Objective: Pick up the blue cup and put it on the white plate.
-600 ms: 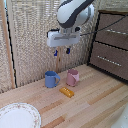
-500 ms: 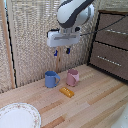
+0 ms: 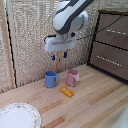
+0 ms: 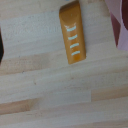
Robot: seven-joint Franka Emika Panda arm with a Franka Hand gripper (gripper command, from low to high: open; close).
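The blue cup (image 3: 50, 79) stands upright on the wooden table, its handle turned toward the pink mug. My gripper (image 3: 59, 56) hangs in the air above the two mugs, a good way over the blue cup, open with nothing between its fingers. The white plate (image 3: 18, 117) lies at the near corner on the exterior view's left, partly cut off by the frame, well apart from the cup. The wrist view shows neither the blue cup nor the plate.
A pink mug (image 3: 73, 77) stands just beside the blue cup, and its edge shows in the wrist view (image 4: 121, 22). An orange bar (image 3: 67, 92) (image 4: 73, 33) lies flat in front of the mugs. A wooden drawer cabinet (image 3: 110, 45) stands on the exterior view's right, with a woven screen behind.
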